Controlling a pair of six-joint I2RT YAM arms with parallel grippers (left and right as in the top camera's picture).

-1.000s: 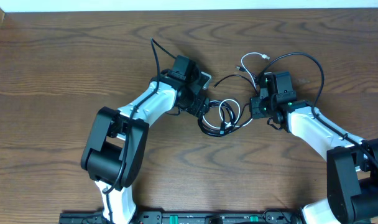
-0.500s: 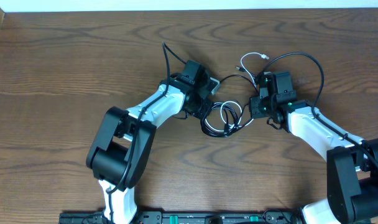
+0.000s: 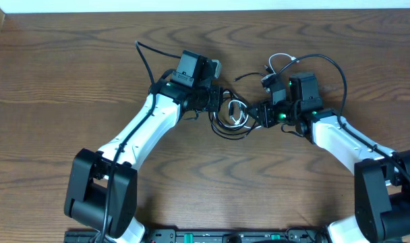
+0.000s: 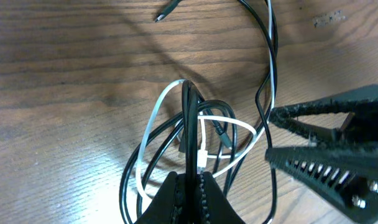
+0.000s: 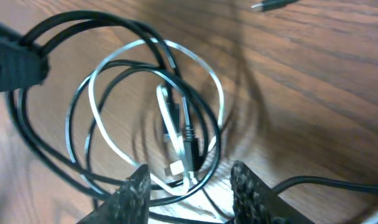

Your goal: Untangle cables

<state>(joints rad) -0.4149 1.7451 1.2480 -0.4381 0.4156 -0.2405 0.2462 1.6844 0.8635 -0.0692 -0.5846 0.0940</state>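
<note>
left gripper (image 4: pixel 190 182) pinching black cable (image 4: pixel 189 124), on its 9 o'clock side | right gripper (image 5: pixel 190 177) jaws spread, 3 o'clock side, touching neither | white cable (image 4: pixel 153 118) looped through black cable, mid-table (image 3: pixel 56 101)

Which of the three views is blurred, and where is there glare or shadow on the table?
Overhead: sharp and evenly lit. Left wrist: the black cable is in focus, with bright glare on the table at lower left and a darker shadow towards the top. Right wrist: the white cable and the black one look smeared, probably motion blur.
</note>
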